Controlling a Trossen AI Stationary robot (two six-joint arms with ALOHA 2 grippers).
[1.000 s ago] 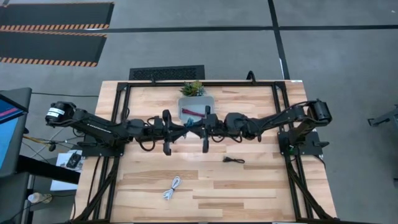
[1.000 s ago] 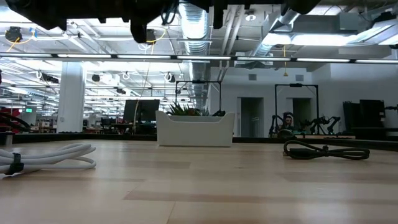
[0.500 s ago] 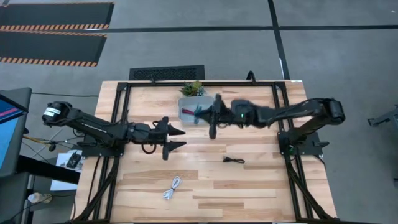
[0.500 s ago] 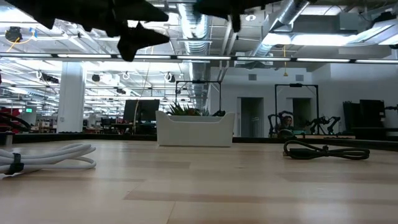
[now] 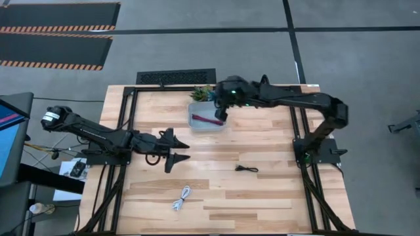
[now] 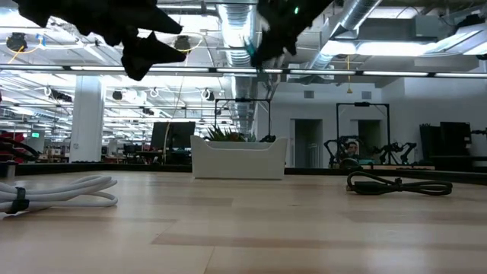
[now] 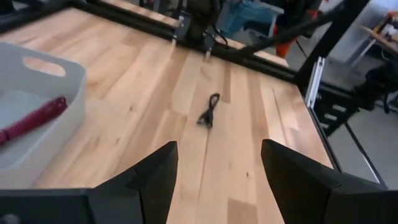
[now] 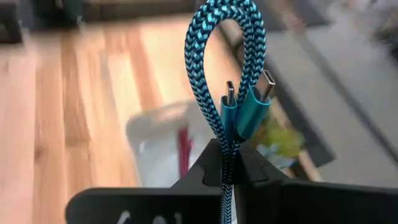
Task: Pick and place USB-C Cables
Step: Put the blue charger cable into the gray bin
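My right gripper (image 5: 220, 113) hovers over the clear bin (image 5: 197, 124) at the table's far middle, shut on the teal USB-C cable (image 8: 227, 93). A maroon cable (image 5: 209, 120) lies on the bin's floor. On the bare wood, the black cable (image 5: 246, 169) lies right of centre and the white cable (image 5: 182, 198) lies near the front edge. My left gripper (image 5: 181, 150) hangs open above the table, left of centre, with nothing between its fingers (image 7: 292, 177). My right gripper pinches the folded teal cable's strands (image 8: 228, 149) between its two shut fingers. The braided loop (image 8: 217, 25) and both plugs (image 8: 252, 109) stick out past the fingertips. The cable is lifted clear, above the bin.
A small green plant (image 5: 203, 93) stands just behind the bin. The black metal frame (image 5: 128, 111) runs along the table's left, right and far sides. Bare wood lies between the black cable (image 7: 209, 111) and the bin (image 7: 37, 130).
My left gripper has opened and drawn back toward the table's left and near edges. My right gripper has carried the teal cable from the table's middle toward the far edge, over the bin, turning at the wrist on the way.
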